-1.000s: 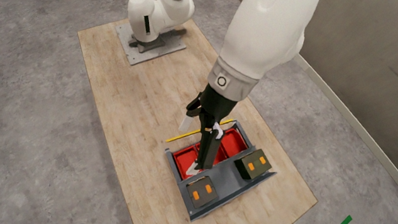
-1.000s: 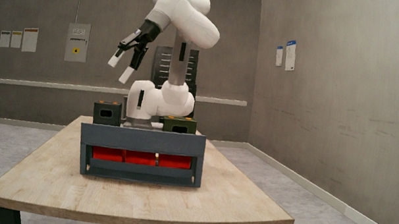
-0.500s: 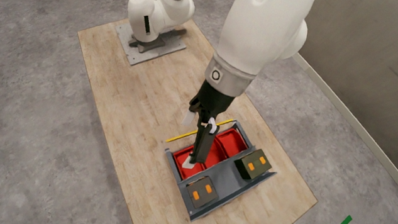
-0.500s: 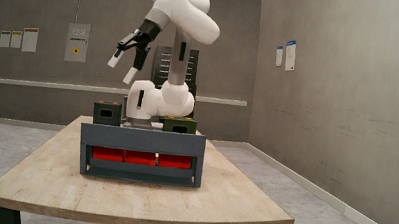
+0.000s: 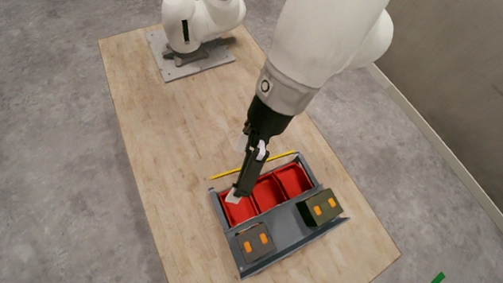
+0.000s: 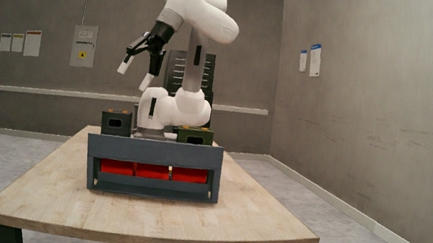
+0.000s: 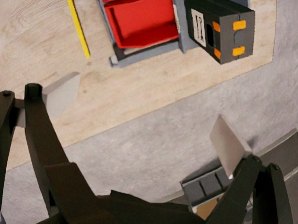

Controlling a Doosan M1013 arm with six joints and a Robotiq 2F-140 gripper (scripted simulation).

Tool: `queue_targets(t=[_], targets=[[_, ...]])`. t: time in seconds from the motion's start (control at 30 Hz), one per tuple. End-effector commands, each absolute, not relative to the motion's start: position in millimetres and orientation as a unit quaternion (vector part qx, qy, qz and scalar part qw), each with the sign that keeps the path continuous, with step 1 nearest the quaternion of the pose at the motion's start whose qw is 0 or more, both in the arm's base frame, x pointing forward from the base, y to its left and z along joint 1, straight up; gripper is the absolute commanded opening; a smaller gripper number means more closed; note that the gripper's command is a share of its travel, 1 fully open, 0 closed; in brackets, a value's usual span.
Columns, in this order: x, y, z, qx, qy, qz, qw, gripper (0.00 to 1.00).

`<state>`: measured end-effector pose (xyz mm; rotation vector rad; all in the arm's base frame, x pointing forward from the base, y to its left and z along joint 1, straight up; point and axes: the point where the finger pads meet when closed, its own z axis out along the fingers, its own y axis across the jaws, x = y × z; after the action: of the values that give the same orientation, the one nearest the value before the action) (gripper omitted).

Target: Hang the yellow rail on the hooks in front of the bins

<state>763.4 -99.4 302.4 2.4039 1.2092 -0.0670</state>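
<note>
The yellow rail (image 5: 280, 156) is a thin bar lying along the side of the red bins (image 5: 266, 192) that faces the robot base. In the top view my gripper hides its middle. It also shows in the wrist view (image 7: 73, 10), beside the bins (image 7: 136, 3). I cannot make out the hooks or whether the rail rests on them. My gripper (image 5: 237, 168) (image 6: 134, 74) is wide open and empty. It hangs tilted high above the table, well clear of the rail. The wrist view (image 7: 147, 119) shows nothing between the fingers.
The bins sit in a grey rack (image 5: 278, 218) near the table's end (image 6: 152, 166). Two dark boxes with orange marks (image 5: 319, 207) (image 5: 254, 242) stand on the rack's upper shelf. The robot base (image 5: 192, 23) is at the table's other end. Walls stand close on the right.
</note>
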Motion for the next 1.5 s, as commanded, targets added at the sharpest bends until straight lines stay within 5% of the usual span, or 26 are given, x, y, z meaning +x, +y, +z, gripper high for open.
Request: queue_targets(t=[0.0,1.47], targets=[[750,-91,302,0.896,0.395,-0.015,0.202,1.00],[696,-49,307,0.976,0.193,0.008,0.100,1.00]])
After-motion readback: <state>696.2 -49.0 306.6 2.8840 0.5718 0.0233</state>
